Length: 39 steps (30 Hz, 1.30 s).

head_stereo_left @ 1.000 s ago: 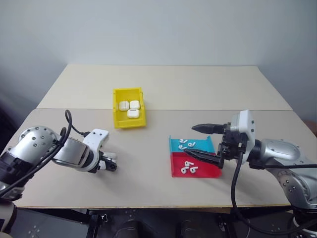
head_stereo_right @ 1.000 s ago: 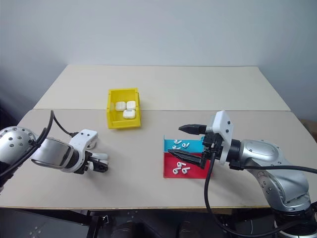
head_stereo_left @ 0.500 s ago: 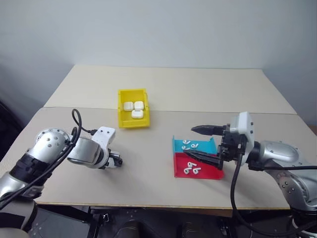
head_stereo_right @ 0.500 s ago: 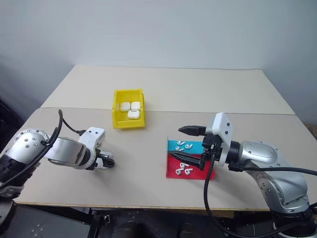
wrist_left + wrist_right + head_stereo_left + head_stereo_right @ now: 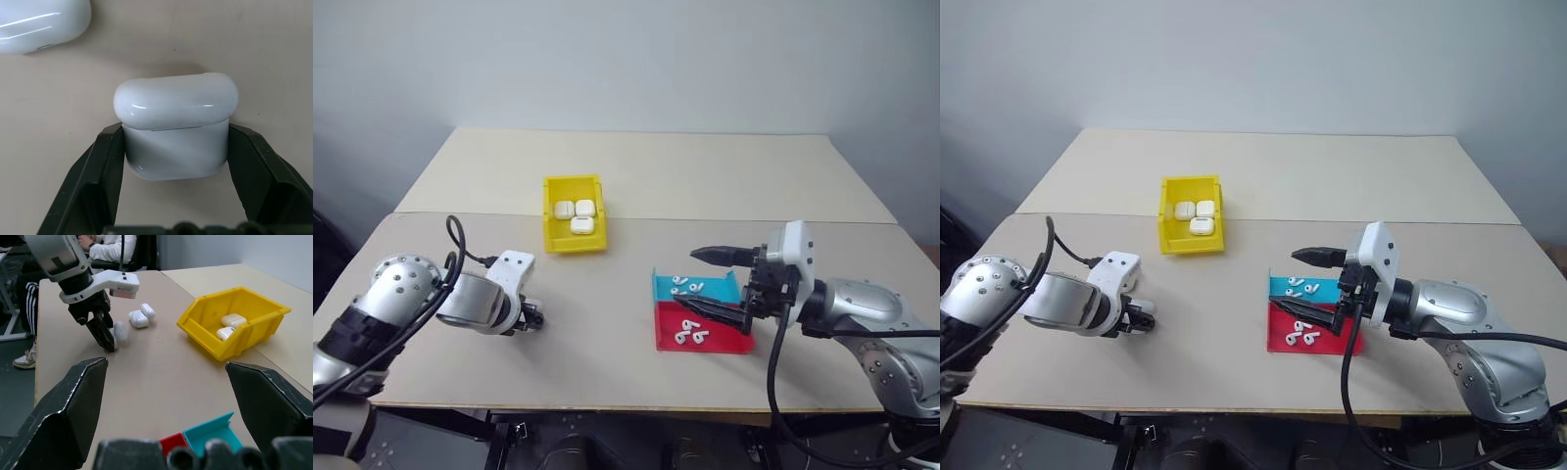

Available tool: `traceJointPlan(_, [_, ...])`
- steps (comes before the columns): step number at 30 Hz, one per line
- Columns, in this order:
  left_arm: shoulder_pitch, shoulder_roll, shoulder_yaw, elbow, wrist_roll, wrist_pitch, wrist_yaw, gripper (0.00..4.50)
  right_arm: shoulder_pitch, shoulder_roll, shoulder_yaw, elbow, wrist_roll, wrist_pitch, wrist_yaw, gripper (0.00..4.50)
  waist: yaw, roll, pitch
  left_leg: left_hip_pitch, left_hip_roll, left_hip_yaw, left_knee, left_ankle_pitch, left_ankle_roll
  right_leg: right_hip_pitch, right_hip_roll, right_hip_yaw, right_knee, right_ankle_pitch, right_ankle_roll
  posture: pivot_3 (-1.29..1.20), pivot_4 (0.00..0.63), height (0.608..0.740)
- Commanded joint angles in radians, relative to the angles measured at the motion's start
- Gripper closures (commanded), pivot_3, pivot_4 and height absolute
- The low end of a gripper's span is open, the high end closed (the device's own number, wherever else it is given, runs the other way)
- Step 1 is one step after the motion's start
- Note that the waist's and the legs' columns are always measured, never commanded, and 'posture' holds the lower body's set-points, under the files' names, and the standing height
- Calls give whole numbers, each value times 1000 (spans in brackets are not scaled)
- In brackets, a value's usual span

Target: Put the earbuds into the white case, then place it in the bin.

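The white case [image 5: 176, 127] sat on your beige table [image 5: 636, 176] before a pale wall, clamped lid-closed between the left tool's [image 5: 175, 161] fingers [image 5: 100, 176]. Your right tool [image 5: 715, 284] hovered spread wide over the trays.

Bare table [image 5: 607, 323] lies between the bin [image 5: 574, 217] and trays [image 5: 700, 313].

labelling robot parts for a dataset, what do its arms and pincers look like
Both arms are rounded, silver-grey metal segments with black joint sections, and a loose black cable loops along each. Each wrist ends in a white plastic housing. The left pincer and right pincer each have two matte black fingers; the right one's fingers taper to narrow tips. No markings can be made out.
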Motion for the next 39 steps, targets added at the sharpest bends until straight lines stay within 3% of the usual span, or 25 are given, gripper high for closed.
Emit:
traceJointPlan(1, [21, 75, 119, -157, -7, -94, -15, 1679, -9, 1, -20, -12, 5, -23, -3, 0, -3, 0, 0, -1, 0, 0, 0, 0, 0, 0, 0, 0, 0, 0, 0, 0, 150, 740])
traceJointPlan(3, [43, 106, 202, -216, 10, -123, -109, 1679, -12, -3, -27, -5, 2, -26, -2, 0, -5, 0, 0, -1, 0, 0, 0, 0, 0, -1, 0, 0, 0, 0, 0, 0, 150, 740])
traceJointPlan(6, [124, 49, 327, -338, 281, -255, -266, 1679, -22, -15, -34, 5, 0, -30, 12, 0, -3, 0, 0, -2, 0, 2, 0, 0, 0, -2, 0, 0, -1, 0, 0, 0, 150, 740])
traceJointPlan(9, [238, 0, 345, -444, 693, -502, -590, 1679, -44, -28, -35, 16, -2, -34, 30, 0, -2, 0, 0, -2, -1, 3, -1, 0, -1, -1, 0, -1, -1, 0, 0, 0, 150, 740])
traceJointPlan(14, [321, -257, 400, -360, 859, -834, -1172, 1679, -124, -158, 67, 48, -114, -17, 117, 0, -1, 0, 0, -4, 0, 4, -1, 0, -1, -3, 0, -2, -2, 0, 0, 0, 150, 740])
traceJointPlan(18, [246, -337, 343, -237, 963, -943, -1588, 1679, -246, -231, 227, 53, -201, 92, 132, 0, -5, 0, 0, -5, 0, 3, -1, 0, 0, -5, 0, -3, -2, 0, 0, 0, 150, 740])
traceJointPlan(24, [176, -409, 324, -90, 1026, -1033, -2051, 1679, -394, -254, 413, 51, -307, 171, 195, 0, -18, 0, 0, -9, 0, 4, 0, 0, 0, -8, 0, -2, -1, 0, 0, 0, 150, 740])
traceJointPlan(27, [170, -445, 319, -54, 1089, -1090, -2156, 1679, -439, -264, 488, 57, -362, 175, 239, 0, -19, 0, 0, -13, 0, 4, 2, 0, 0, -14, 0, -1, 1, 0, 0, 0, 150, 740])
traceJointPlan(28, [168, -461, 324, -48, 1095, -1093, -2167, 1679, -445, -268, 509, 55, -385, 162, 254, 182, -18, 0, 0, -14, 0, 4, 2, 0, 0, -14, 0, -1, 1, 0, 0, 0, 150, 740])
traceJointPlan(33, [168, -484, 344, -42, 1115, -1103, -2247, 1679, -476, -272, 593, 51, -464, 174, 304, 1650, -19, 0, 0, -14, 1, 4, 4, -1, 2, -14, 0, -2, 2, 0, 0, 0, 150, 740])
traceJointPlan(39, [199, -497, 349, -77, 1127, -1089, -2269, 1679, -474, -258, 663, 75, -564, 121, 346, 1650, -19, 0, 0, -14, 1, 4, 4, -1, 2, -14, 0, -2, 2, 0, 0, 0, 150, 740])
